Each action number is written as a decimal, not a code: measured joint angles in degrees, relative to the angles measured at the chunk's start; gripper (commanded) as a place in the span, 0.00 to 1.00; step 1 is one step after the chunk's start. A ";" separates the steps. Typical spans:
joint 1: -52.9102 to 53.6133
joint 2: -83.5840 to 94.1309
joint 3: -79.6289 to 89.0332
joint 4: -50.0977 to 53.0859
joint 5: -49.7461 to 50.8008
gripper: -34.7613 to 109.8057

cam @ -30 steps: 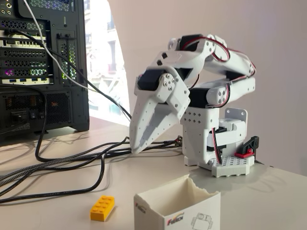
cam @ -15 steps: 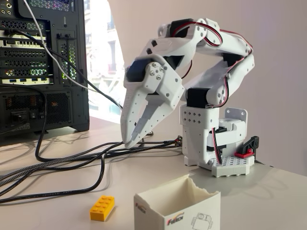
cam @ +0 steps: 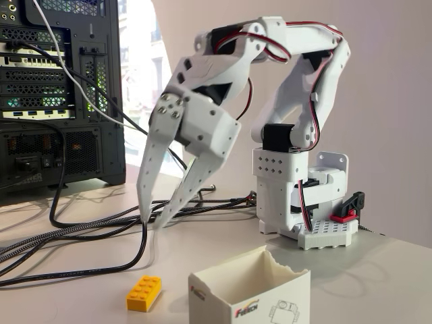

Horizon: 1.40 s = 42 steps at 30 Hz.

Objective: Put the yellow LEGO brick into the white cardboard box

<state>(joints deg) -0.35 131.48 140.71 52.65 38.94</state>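
Gripper [cam: 154, 221] hangs jaws apart above and behind the yellow LEGO brick [cam: 144, 293], apparently for pickup, white cardboard box [cam: 250, 289] just right.

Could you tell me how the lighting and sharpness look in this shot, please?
In the fixed view the window behind is blown out to white, backlighting the scene; the open claw looks slightly soft, while the yellow LEGO brick and the white cardboard box, cropped by the bottom edge, are sharp.
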 measured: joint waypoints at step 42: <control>-1.85 -22.06 -1.85 -5.62 23.73 0.29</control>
<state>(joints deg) -2.20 109.42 138.87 47.02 62.67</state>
